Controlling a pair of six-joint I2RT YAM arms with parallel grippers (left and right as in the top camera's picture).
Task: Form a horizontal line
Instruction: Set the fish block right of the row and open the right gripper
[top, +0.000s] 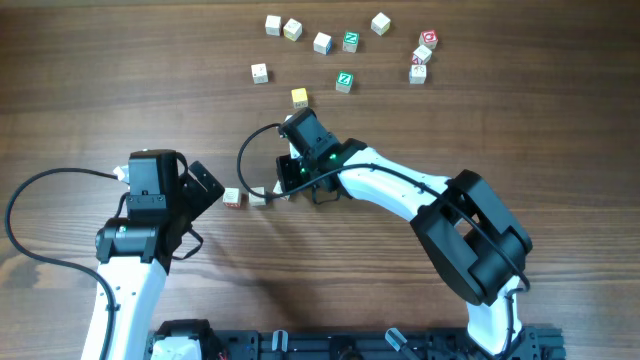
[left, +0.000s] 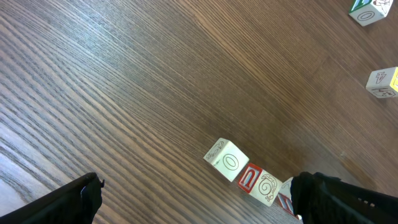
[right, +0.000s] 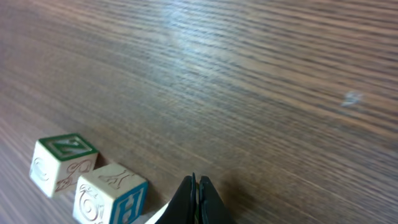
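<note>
Overhead, the horizontal line lies on the wooden table between the two arms, its pale cubes side by side and running left to right. Its right end is tucked under the right gripper, so the last cube is mostly hidden there. The left gripper sits just left of the row with its fingers spread wide and nothing between them. From the left wrist, the horizontal line runs diagonally toward the lower right, cubes close together, one face showing a red letter, and the farthest cube is partly covered by the dark right finger. From the right wrist, the right gripper has its two fingers pressed together with no gap, holding nothing that can be seen. A green-topped cube and a cube with a blue H stand close together at the lower left. Loose cubes are scattered along the far edge, well apart from the row, and a yellow-topped cube sits nearer, just beyond the right wrist.
</note>
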